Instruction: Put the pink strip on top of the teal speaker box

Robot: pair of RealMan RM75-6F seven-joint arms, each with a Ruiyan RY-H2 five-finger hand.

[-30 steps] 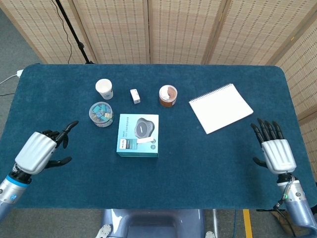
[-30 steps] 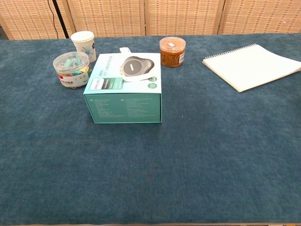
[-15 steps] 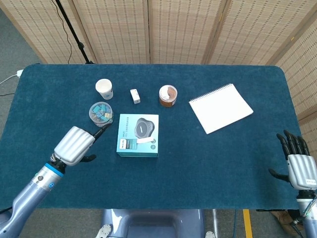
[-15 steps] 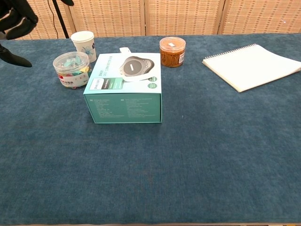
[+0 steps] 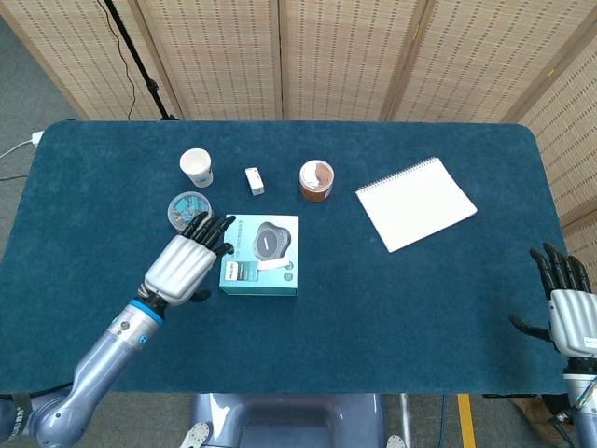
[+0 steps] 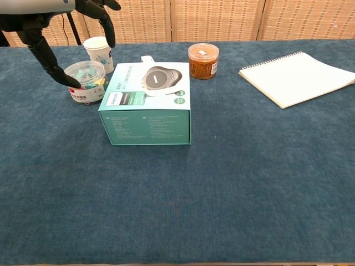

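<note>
**Left hand hangs at the box's left edge; a pale strip lies on the lid**

The blue table (image 5: 373, 317) is shown from above, and every place below is given from the teal speaker box (image 5: 260, 254). A spiral notebook (image 5: 416, 203) lies well to the right of the box and a little behind it.

The left hand (image 5: 187, 261) is held just left of the box, fingers stretched out and spread, with nothing in them. Its fingertips reach the box's rear left corner. The right hand (image 5: 567, 313) is kept far to the right of the box at the table's edge, fingers straight and empty.

A clear jar of coloured clips (image 5: 182, 207) stands just behind and left of the box, partly under the left fingers. A jar of brown contents (image 5: 316, 180) is set behind the box to the right, a paper cup (image 5: 196, 167) behind the clip jar, and a small white block (image 5: 254, 180) directly behind the box.

The pink strip (image 5: 273, 265) is judged to be the pale curved band lying on the lid, right of centre; whether it is loose or printed cannot be told.

If the strip is loose, the task does not look fulfilled yet. The strip could be brushed off, or the box shoved, by a further sweep of the spread fingers. The clip jar could be tipped by the same sweep.
</note>
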